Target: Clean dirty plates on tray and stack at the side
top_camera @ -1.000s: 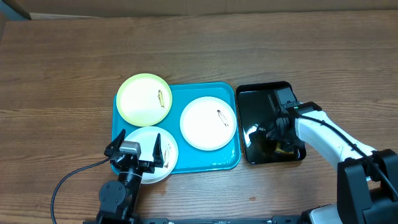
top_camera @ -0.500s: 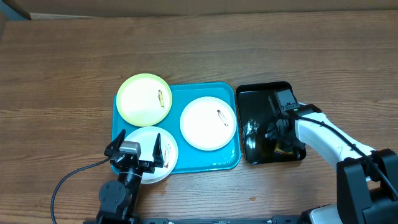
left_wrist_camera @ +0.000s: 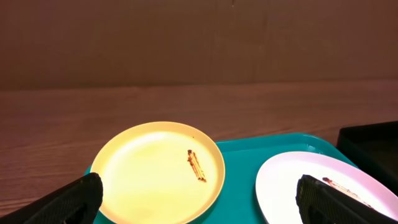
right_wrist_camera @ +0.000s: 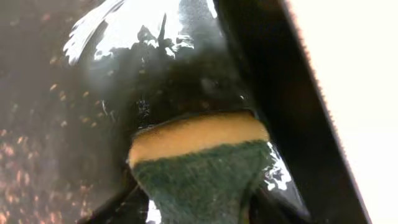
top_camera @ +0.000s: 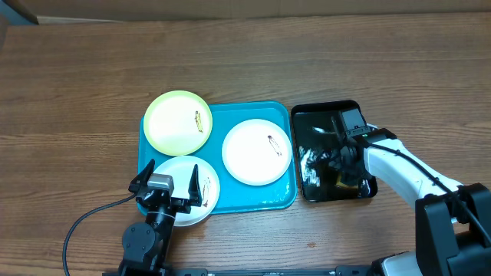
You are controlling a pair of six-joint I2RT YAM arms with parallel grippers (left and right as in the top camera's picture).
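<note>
The turquoise tray (top_camera: 253, 196) holds three plates: a yellow-green plate (top_camera: 178, 122) at its far left, a white plate (top_camera: 256, 151) on the right, and a second white plate (top_camera: 201, 201) at the near left. Each shows a small dark smear. My left gripper (top_camera: 170, 188) is open and empty over the near white plate. In the left wrist view its fingers (left_wrist_camera: 205, 202) frame the yellow-green plate (left_wrist_camera: 158, 171) and the right white plate (left_wrist_camera: 292, 186). My right gripper (top_camera: 338, 164) is down in the black tray, shut on a yellow-and-green sponge (right_wrist_camera: 199, 168).
The glossy black tray (top_camera: 322, 107) stands just right of the turquoise tray, its floor wet and shiny (right_wrist_camera: 62, 124). Bare wooden table (top_camera: 77, 92) surrounds both trays. A black cable (top_camera: 84, 222) runs along the table at the near left.
My right gripper has shifted slightly inside the black tray with the sponge, and the shine on the wet floor has changed. The left arm and the plates have not moved.
</note>
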